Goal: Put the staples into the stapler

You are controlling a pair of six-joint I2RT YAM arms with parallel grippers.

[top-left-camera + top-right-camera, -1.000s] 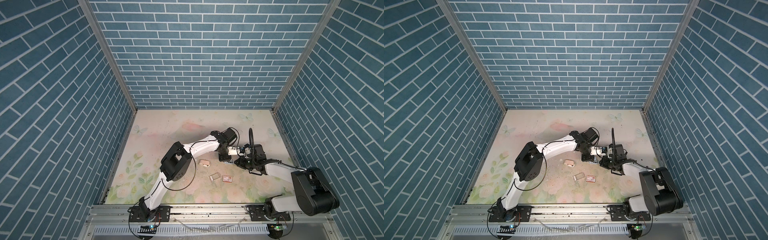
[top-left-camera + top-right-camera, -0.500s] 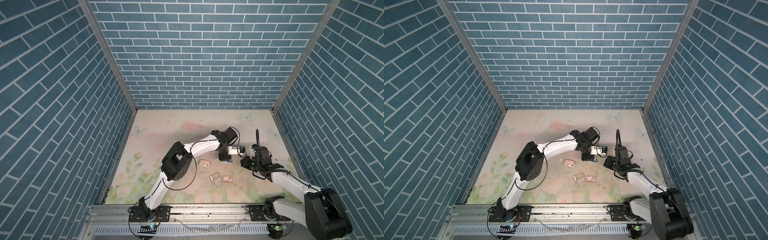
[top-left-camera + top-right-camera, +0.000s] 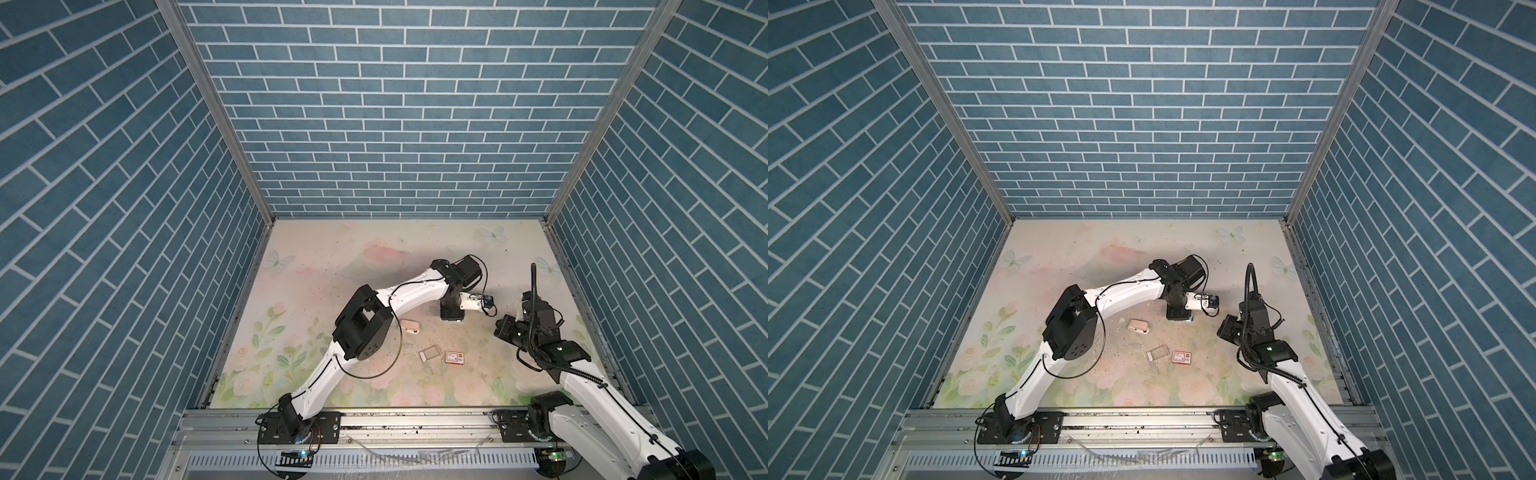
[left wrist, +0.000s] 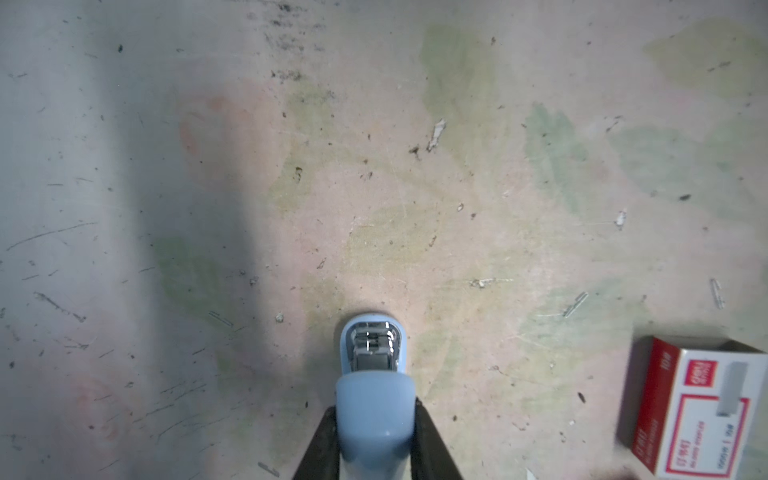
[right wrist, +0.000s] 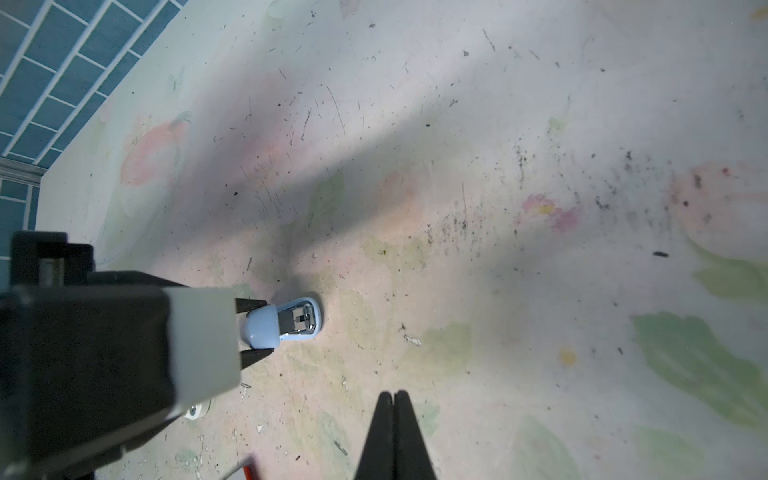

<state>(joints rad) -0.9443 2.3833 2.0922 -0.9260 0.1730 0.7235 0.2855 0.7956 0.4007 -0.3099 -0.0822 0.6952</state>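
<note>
Blue brick-patterned walls enclose a floral-printed table (image 3: 332, 257) whose matte surface is scratched and speckled with dark grit. The left gripper (image 4: 374, 449) is clamped on a pale blue stapler (image 4: 371, 374), its black fingers pressing both sides of the smooth, rounded plastic shell. The stapler's nose points down at the table, and a chrome channel shows inside it. Whether that channel holds staples cannot be told. The right gripper (image 5: 395, 432) hangs nearby with its tapered tips pressed together, holding nothing.

The staples' red-and-white cardboard box (image 3: 455, 356) and small grey rectangular tray (image 3: 430, 353) lie flat on the table towards the front rail, just beside each other and well apart from the held stapler. A few thin silvery staple strips (image 4: 575, 303) lie scattered on the surface. A pink stapler (image 3: 409, 325) rests untouched near the left arm.

The grip on that slick, curved shell is probably the weak point: a push from the other arm could twist or slide the stapler. Picking up a flat, thin strip from a hard table also risks snapping it or flicking it away, and a strip that is slightly tilted would likely jam at the channel's mouth.
</note>
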